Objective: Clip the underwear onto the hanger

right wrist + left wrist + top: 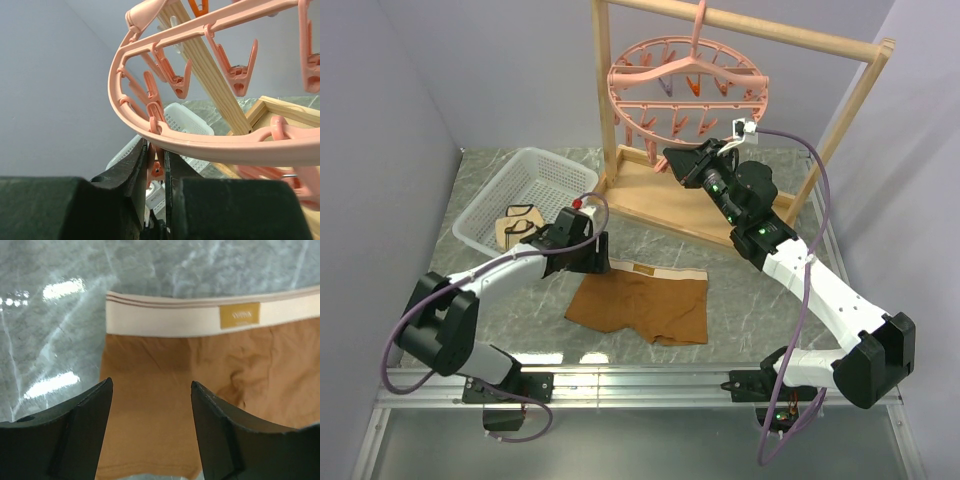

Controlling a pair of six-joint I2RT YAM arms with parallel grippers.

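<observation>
The brown underwear (640,305) lies flat on the marble table, its pale waistband (200,320) toward the back. My left gripper (600,260) hovers over the garment's left waistband corner. Its jaws (151,385) are open, with only brown cloth showing below them and nothing between them. The salmon-pink hanger (688,85) hangs by its hook from the wooden rack. My right gripper (672,160) reaches up under the hanger's front rim (210,145). Its narrow jaws (156,150) press on both sides of one dangling clip (157,169).
A white basket (515,190) stands at the back left, with a beige garment (520,225) at its near end. The wooden rack (650,195) has a flat base behind the underwear, and its upright post (210,75) rises close to my right gripper.
</observation>
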